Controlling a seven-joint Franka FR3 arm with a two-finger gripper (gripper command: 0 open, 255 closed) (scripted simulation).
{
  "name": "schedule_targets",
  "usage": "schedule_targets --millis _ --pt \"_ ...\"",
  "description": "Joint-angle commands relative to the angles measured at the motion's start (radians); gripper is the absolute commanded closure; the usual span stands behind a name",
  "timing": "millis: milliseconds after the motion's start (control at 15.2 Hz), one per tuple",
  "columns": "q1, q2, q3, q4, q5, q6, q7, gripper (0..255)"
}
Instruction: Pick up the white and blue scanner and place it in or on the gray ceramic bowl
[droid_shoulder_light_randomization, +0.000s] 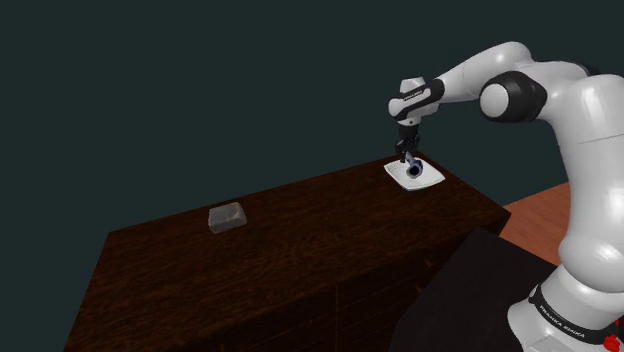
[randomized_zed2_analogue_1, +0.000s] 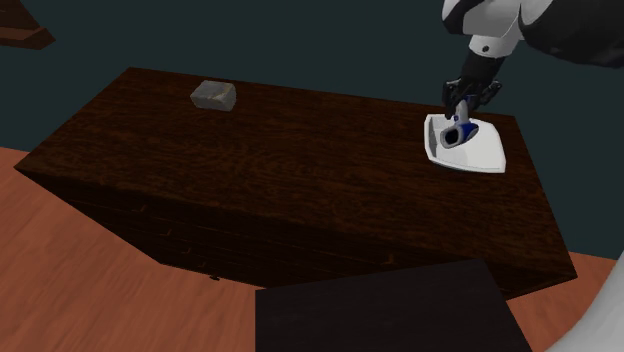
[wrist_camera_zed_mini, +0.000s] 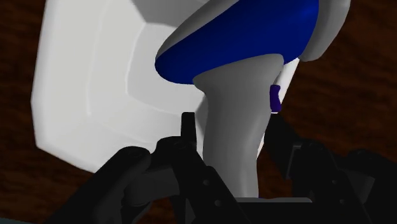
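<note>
The gripper (droid_shoulder_light_randomization: 408, 148) hangs straight above the bowl (droid_shoulder_light_randomization: 428, 178), and its black fingers (wrist_camera_zed_mini: 188, 132) stand open around the grey handle of the scanner (droid_shoulder_light_randomization: 410, 166), one on each side of it, as the wrist view shows plainly. The scanner points head down into the bowl: its blue and white head (wrist_camera_zed_mini: 242, 32) lies over the bowl's hollow middle, with the handle rising from it up into the gripper (wrist_camera_zed_mini: 232, 130). Whether the head touches the bowl's bottom or is just above it, the pictures do not settle. A small violet patch sits on the side of the handle, just under the head. The bowl (wrist_camera_zed_mini: 83, 95) is drawn pale, nearly white, square with cut corners and a sloping inner wall. It stands on a dark wooden table (droid_shoulder_light_randomization: 300, 250), near one corner of the top. In the second exterior view the scanner (randomized_zed2_analogue_1: 453, 133) lies toward one side of the bowl (randomized_zed2_analogue_1: 490, 155) rather than at its centre, with the gripper (randomized_zed2_analogue_1: 465, 100) above it. A small grey block (droid_shoulder_light_randomization: 227, 217) sits on the same table, well apart from the bowl, toward the other end of the top. The white arm (droid_shoulder_light_randomization: 560, 120) bends over to the bowl from the black stand (droid_shoulder_light_randomization: 470, 290), which is on a reddish wooden floor (droid_shoulder_light_randomization: 540, 215) beside the table.
</note>
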Motion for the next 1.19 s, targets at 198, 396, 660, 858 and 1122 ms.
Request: schedule_targets --millis 198,396,660,858,1122 --pt "-0.055 0.087 -0.009 0.144 0.005 -0.054 -0.059 255" --pt "-0.056 0.108 -0.008 0.138 0.006 -0.028 -0.058 255" --pt "-0.057 0.138 -0.006 0.135 0.008 0.006 -0.058 255" --pt "-0.058 0.163 -0.005 0.135 0.009 0.029 -0.057 255" --pt "-0.058 0.178 -0.004 0.138 0.010 0.042 -0.057 255"
